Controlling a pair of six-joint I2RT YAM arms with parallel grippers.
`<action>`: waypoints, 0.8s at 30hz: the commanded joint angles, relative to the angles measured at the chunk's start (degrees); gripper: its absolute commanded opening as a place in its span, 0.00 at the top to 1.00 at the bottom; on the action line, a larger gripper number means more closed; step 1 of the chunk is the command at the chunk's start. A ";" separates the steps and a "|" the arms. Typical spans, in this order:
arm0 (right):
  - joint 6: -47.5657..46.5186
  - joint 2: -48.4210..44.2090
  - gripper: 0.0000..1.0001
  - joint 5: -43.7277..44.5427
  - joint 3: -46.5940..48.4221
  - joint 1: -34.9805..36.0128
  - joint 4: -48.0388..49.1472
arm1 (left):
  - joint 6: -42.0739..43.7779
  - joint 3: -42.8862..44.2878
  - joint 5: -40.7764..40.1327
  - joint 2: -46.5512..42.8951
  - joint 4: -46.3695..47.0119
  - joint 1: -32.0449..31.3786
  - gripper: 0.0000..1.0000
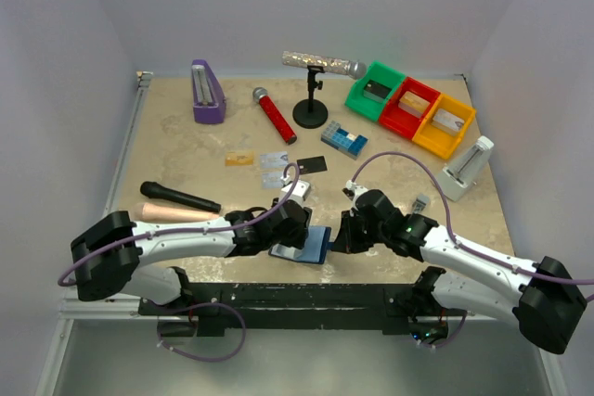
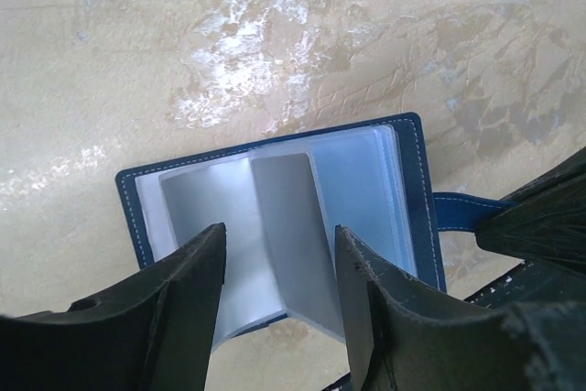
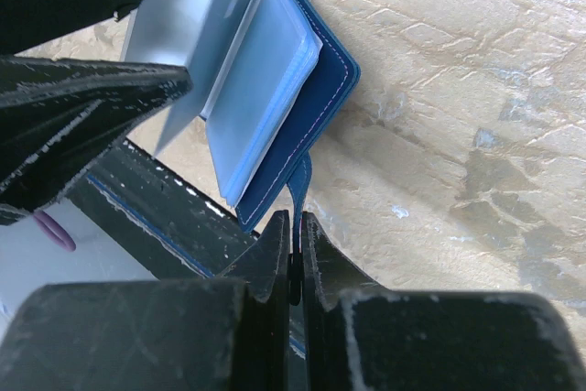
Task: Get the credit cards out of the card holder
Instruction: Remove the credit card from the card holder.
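Holding the card holder [image 1: 318, 244] spread open at the near edge of the desk [image 1: 186, 136].
My right jaws are clenched on its closure tab [image 3: 298, 191]; my left jaws stand half open, astride a grey inner leaf [image 2: 284, 217]. Credit cards [image 1: 272, 159] lie flat farther up the desk, well apart from it.

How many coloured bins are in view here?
3, side by side at the far right: the green bin on the left, the red bin in the middle, the orange bin on the right. None appears hidden.
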 commanded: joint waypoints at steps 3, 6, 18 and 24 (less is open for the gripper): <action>-0.92 -1.45 1.00 -0.59 1.17 0.00 0.28 | -0.21 -1.68 -3.80 -2.84 -2.15 0.17 0.45; -1.01 -1.54 1.00 -0.42 1.08 0.00 0.11 | -0.47 -2.73 -4.42 -3.55 -2.59 0.52 0.45; -1.45 -3.38 0.74 3.01 2.05 0.00 -4.11 | -1.79 -8.18 -6.35 -9.44 -3.56 2.80 0.41; -2.06 -6.71 0.45 9.85 7.14 0.00 -13.59 | -2.40 -10.11 -5.57 -13.39 -2.77 4.30 0.40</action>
